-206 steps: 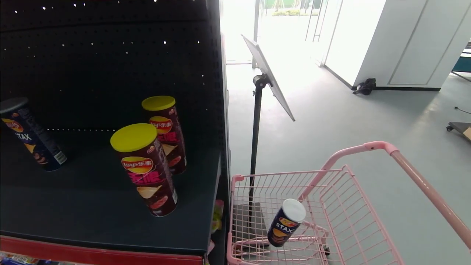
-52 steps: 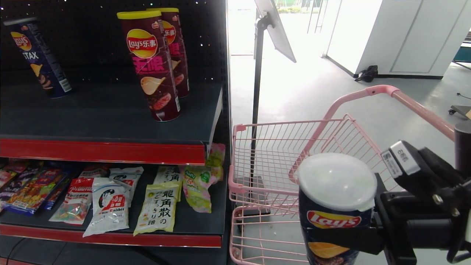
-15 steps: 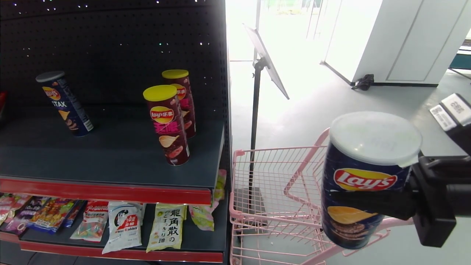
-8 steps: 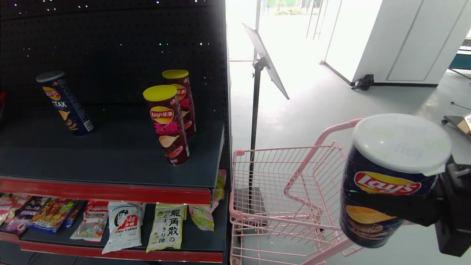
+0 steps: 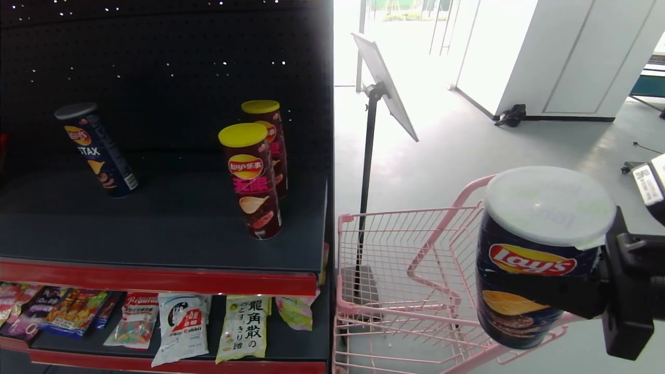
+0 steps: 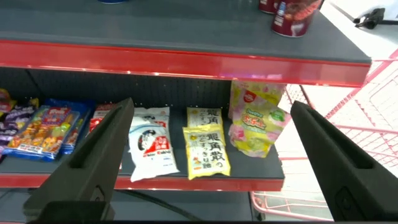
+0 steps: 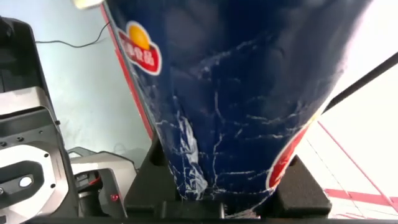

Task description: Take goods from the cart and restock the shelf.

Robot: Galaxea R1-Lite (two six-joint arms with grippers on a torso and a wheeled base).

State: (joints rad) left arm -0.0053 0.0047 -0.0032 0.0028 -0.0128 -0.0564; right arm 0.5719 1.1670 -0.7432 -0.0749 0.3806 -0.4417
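Grey shop floor [image 5: 467, 150] takes the right half of the head view, with a dark pegboard shelf [image 5: 156, 234] on the left half. Right pincer [image 5: 545, 298] sits at lower right of the frame, pinching a blue chip can [image 5: 535, 259] with a white lid. The can is upright and held above the pink cart [image 5: 405, 259], one black finger across its front. In the right wrist view the same can [image 7: 236, 93] stands between the pincer's fingers [image 7: 298, 186].

The cart is just beside the shelf's right end. On the top board, a blue can with grey lid [image 5: 97, 150] stands at left. It is well apart from two maroon cans with yellow lids near frame centre — front maroon can [image 5: 251, 182], rear maroon can [image 5: 270, 143] just behind it.

Lower shelf board [image 5: 306, 343] carries a row of snack packets [image 5: 179, 327]. A black sign stand [image 5: 370, 171] rises behind the cart.

Left pincer [image 6: 211, 109] is spread wide — it faces the packets in the left wrist view.
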